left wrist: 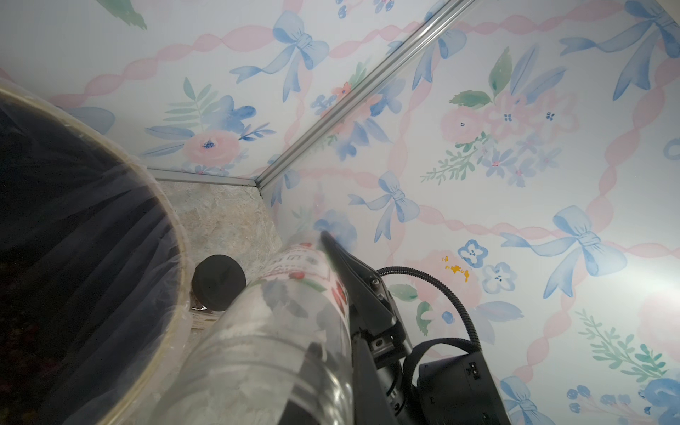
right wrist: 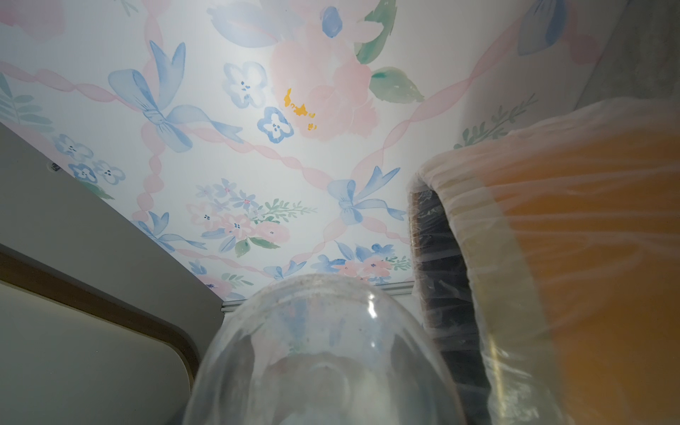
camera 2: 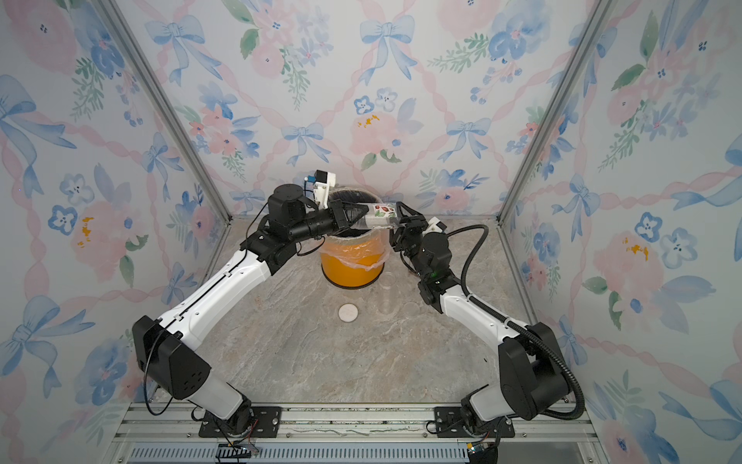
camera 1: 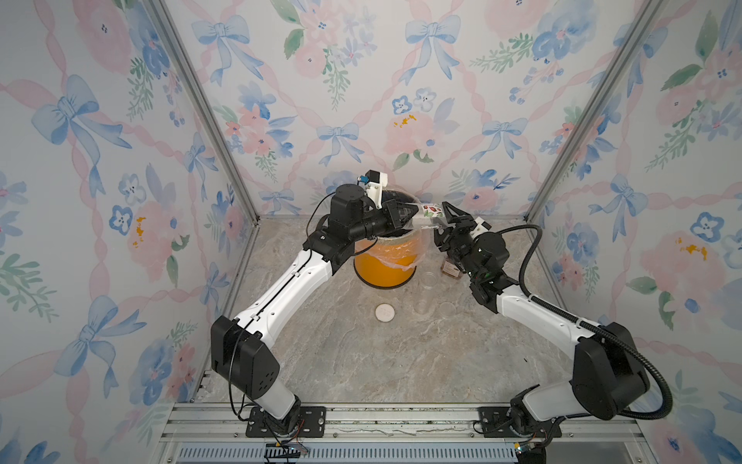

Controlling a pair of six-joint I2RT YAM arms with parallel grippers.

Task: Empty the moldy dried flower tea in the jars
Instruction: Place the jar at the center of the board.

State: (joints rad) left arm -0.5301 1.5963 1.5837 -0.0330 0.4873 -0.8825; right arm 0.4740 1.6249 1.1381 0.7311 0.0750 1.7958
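While clear cylindrical jar (camera 1: 431,211) hangs by plastic-lined orange bin (camera 1: 381,275) | left gripper (camera 1: 413,212) pinches one end | right gripper (camera 1: 441,221) clamps other

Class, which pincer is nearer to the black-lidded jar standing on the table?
Right. The right pincer grips the labelled jar by its base, close above the black-lidded jar; the left pincer is farther off, at the labelled jar's mouth over the orange bin.

Glows orange on the bin (camera 1: 385,273), marbled grey-beige across the desk (camera 1: 361,361). Runs blue bows and pink ribbons over the walls (camera 1: 361,100). Shows red flowers on the clear jar (camera 1: 430,211).
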